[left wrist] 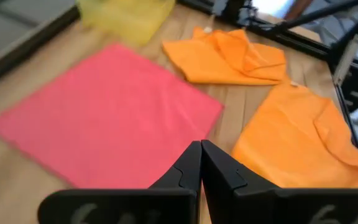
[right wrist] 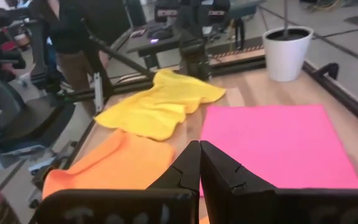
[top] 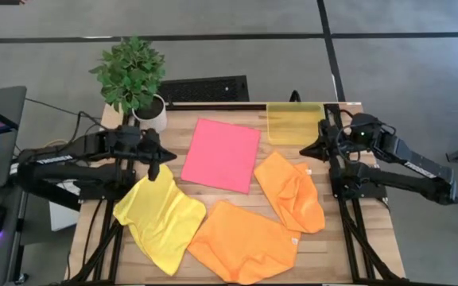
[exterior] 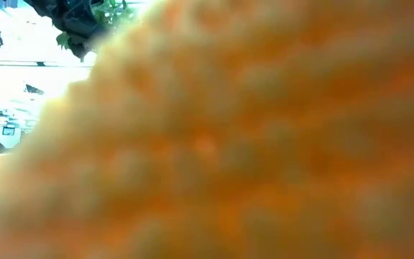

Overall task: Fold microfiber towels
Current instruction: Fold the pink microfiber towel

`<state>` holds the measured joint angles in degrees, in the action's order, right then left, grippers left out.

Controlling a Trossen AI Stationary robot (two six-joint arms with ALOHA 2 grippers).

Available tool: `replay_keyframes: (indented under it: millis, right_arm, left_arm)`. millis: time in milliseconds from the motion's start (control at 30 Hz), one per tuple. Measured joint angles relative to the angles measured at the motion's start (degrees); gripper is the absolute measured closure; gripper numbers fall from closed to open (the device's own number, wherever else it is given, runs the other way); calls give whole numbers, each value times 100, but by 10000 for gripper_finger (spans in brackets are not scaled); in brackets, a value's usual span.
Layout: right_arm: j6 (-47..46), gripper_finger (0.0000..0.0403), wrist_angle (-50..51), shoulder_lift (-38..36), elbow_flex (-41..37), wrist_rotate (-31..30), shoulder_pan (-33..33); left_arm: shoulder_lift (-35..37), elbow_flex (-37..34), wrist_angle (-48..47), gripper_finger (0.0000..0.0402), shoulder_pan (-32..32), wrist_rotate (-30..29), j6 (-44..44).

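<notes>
A pink towel [top: 221, 155] lies flat at the table's far middle. A yellow towel [top: 159, 218] lies rumpled at the near left. One orange towel [top: 241, 242] lies rumpled at the near middle, and another [top: 293, 191] lies partly folded at the right. My left gripper [top: 156, 168] is shut and hovers over the yellow towel's far corner; the left wrist view [left wrist: 201, 149] shows nothing between its fingers. My right gripper [top: 315, 148] is shut and empty [right wrist: 200, 149], between the bin and the right orange towel.
A translucent yellow bin [top: 294, 121] stands at the far right edge. A potted plant [top: 133, 75] stands at the far left corner. The near orange towel [exterior: 250, 144] fills the low view. Bare wood shows between the towels and along the near right edge.
</notes>
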<state>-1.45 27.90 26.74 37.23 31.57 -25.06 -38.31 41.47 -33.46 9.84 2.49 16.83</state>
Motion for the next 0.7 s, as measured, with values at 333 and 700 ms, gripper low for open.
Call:
replay_keyframes:
  millis: [333, 700]
  right_arm:
    - [-4, 369, -225, 189, 0, -13, 321]
    - [-309, 377, -888, 718, 9, -221, 515]
  left_arm:
    - [6, 0, -168, 401, -731, -526, 1682]
    - [-40, -2, -150, 401, -755, -527, 3054]
